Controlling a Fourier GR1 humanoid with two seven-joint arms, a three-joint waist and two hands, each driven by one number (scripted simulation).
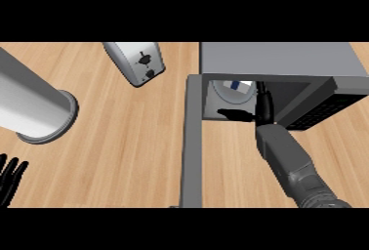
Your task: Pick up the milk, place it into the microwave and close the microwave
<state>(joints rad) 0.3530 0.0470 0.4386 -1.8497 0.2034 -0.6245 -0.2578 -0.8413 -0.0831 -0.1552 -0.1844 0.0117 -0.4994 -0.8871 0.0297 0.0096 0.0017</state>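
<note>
Milk [235, 86]: I judge the white and blue shape inside the microwave [288, 58] to be it, so placement looks near complete. Left to right: my left hand [10, 171] rests open at the left edge, holding nothing; the microwave door [192, 146] stands open, closing not yet done; my right hand [252, 114] reaches inside. I cannot tell whether it grips, as the roof hides most of the carton.
</note>
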